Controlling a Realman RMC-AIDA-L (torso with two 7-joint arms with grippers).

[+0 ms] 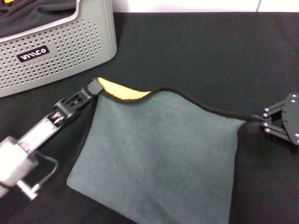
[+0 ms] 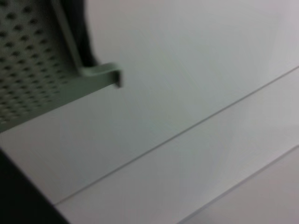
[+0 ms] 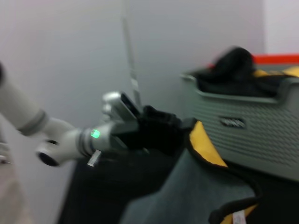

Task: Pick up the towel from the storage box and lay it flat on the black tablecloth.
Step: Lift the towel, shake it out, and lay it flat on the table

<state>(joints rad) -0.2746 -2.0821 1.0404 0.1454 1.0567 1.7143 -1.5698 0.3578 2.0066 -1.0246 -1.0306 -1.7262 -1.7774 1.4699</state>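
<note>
A: Beside the storage box (image 1: 60, 42), our left gripper (image 1: 96, 87) pinches the towel (image 1: 159, 149) corner; our right gripper (image 1: 254, 126) clamps its far corner.

B: Over the black tablecloth (image 1: 196, 51). Uneven release could, we judge, leave that yellow fold.

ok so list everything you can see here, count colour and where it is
towel: one, grey-green with black border and yellow-orange reverse, stretched over the tablecloth, held by two corners
storage box: one, light grey perforated plastic with black label, far left of the table
dark cloth: one, black, rumpled inside the storage box
black tablecloth: one, matte black, covering the table
left gripper: one, black, shut on the towel's far left corner
right gripper: one, black, shut on the towel's far right corner
</note>
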